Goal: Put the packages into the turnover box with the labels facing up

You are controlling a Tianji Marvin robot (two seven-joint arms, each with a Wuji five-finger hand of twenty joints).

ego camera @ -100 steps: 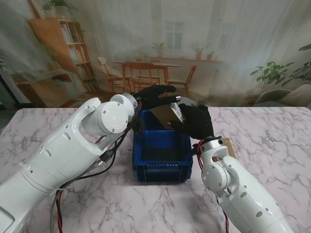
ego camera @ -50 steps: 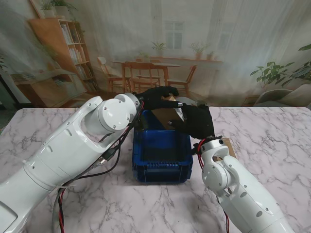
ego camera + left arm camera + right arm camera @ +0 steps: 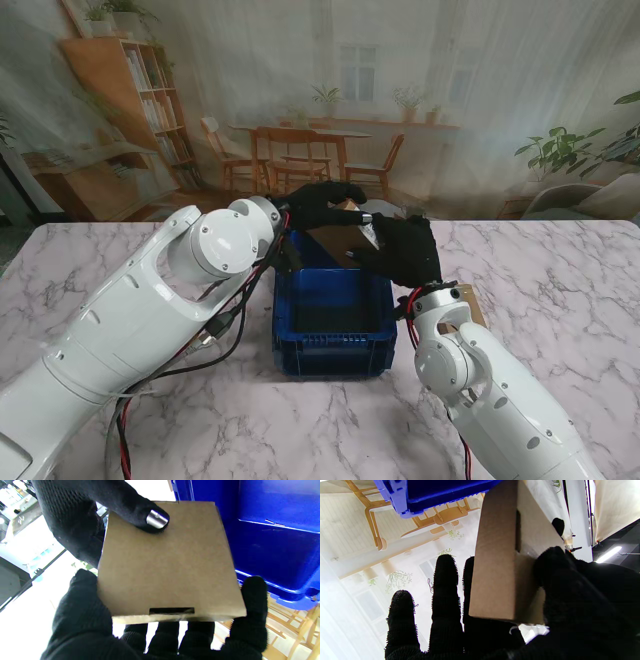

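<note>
Over the blue turnover box, the right hand clamps the cardboard package, the left hand still open around it; the left wrist view shows its plain brown face.

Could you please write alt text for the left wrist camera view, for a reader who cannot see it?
A black-gloved left hand is open around a flat brown cardboard package, plain side toward the camera. A right hand fingertip with a metal tip presses on it, and the blue turnover box fills the space beside it.

Marble table, printed room backdrop
</note>
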